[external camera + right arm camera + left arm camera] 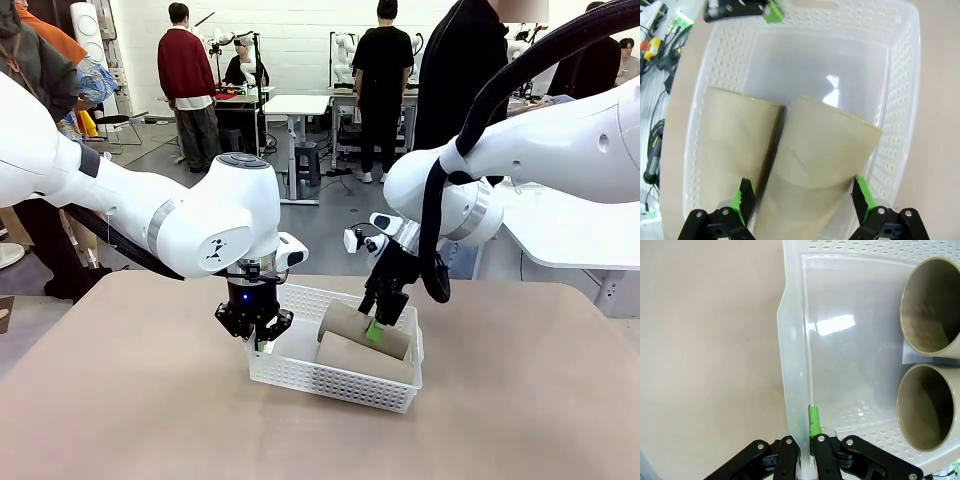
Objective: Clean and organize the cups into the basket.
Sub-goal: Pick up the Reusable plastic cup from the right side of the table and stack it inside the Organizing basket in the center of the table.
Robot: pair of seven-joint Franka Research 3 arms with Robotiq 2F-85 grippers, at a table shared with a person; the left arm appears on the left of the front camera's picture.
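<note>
Two tan cups lie side by side in the white perforated basket [335, 386], their narrow ends to the right. My right gripper [381, 327] is open and straddles the rear cup [345, 321]; the front cup [360, 358] lies beside it. In the right wrist view the green pads [861, 196] flank the right-hand cup [825, 150], with the other cup [735, 135] on its left. My left gripper [257, 338] is shut on the basket's left wall [792, 365], one finger either side. The cups' open mouths [932, 305] [927, 407] face it. The mint green cup is out of view.
The tan tabletop [130, 400] lies bare around the basket. The basket's left half [850, 350] holds nothing. A person in black [460, 80] stands at the table's far side. My left gripper [762, 10] shows at the top of the right wrist view.
</note>
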